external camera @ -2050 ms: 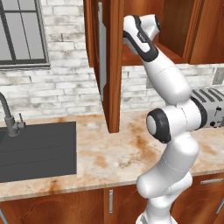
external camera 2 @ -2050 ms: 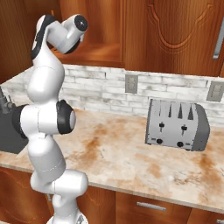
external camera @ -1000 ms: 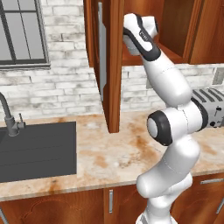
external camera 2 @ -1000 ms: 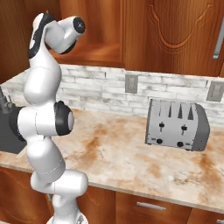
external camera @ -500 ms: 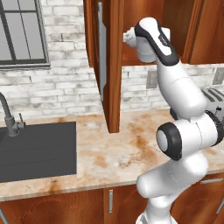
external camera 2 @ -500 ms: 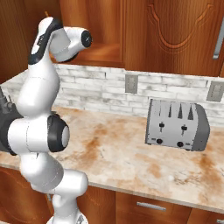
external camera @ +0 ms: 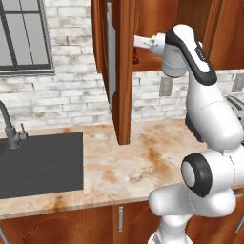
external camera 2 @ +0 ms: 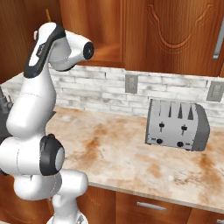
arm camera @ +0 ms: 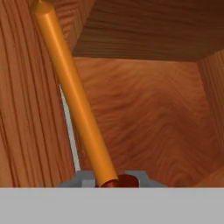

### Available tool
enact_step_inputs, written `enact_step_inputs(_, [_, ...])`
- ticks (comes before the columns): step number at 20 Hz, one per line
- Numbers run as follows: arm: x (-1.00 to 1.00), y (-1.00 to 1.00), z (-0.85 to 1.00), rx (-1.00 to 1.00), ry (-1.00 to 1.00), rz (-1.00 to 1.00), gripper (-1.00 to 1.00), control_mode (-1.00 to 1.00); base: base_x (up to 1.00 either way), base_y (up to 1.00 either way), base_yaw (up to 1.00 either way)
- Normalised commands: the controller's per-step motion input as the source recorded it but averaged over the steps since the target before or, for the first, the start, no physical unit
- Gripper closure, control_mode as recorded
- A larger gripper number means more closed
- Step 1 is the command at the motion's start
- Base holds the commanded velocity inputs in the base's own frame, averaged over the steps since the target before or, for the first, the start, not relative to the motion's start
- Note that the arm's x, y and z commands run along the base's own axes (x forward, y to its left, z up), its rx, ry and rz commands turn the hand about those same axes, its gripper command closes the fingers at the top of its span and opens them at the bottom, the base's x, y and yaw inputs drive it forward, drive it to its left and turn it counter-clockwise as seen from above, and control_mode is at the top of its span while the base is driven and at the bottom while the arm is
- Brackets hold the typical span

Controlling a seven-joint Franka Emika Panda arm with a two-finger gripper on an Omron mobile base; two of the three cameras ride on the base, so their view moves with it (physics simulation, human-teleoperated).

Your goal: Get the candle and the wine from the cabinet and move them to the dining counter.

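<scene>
My gripper [arm camera: 113, 179] is inside the open cabinet [external camera: 167, 19], its jaws shut around the dark red holder [arm camera: 124, 180] of the candle [arm camera: 74, 87]. The thin orange taper slants up and to the left across the hand view, with the cabinet's wooden back wall behind it. In the left base view my hand points left at shelf height, and the gripper [external camera: 137, 44] sits partly behind the edge of the open door [external camera: 125, 71]. A bit of dark red [external camera: 136, 59] shows just under it. The wine and the dining counter are out of view.
Below the cabinet runs a marbled counter [external camera: 128, 167] with a black sink [external camera: 38, 162] and faucet [external camera: 9, 126] on the left. A silver toaster [external camera 2: 177, 124] stands at the right by the brick wall. Another cabinet door [external camera 2: 175, 30] is closed.
My arm's elbow and forearm have swung to the right, and the hand has turned to point left along the shelf. The grip has stayed closed.
</scene>
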Motion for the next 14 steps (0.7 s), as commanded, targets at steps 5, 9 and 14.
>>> enact_step_inputs(5, [-0.62,-0.22,0.34,0.07,0.01,0.00,1.00,-1.00,0.00,0.00,0.00])
enact_step_inputs(9, [-0.64,-0.28,0.17,0.07,0.02,0.00,1.00,-1.00,0.00,0.00,0.00])
enact_step_inputs(14, [-0.67,-0.30,0.00,0.06,0.04,0.00,1.00,-1.00,0.00,0.00,0.00])
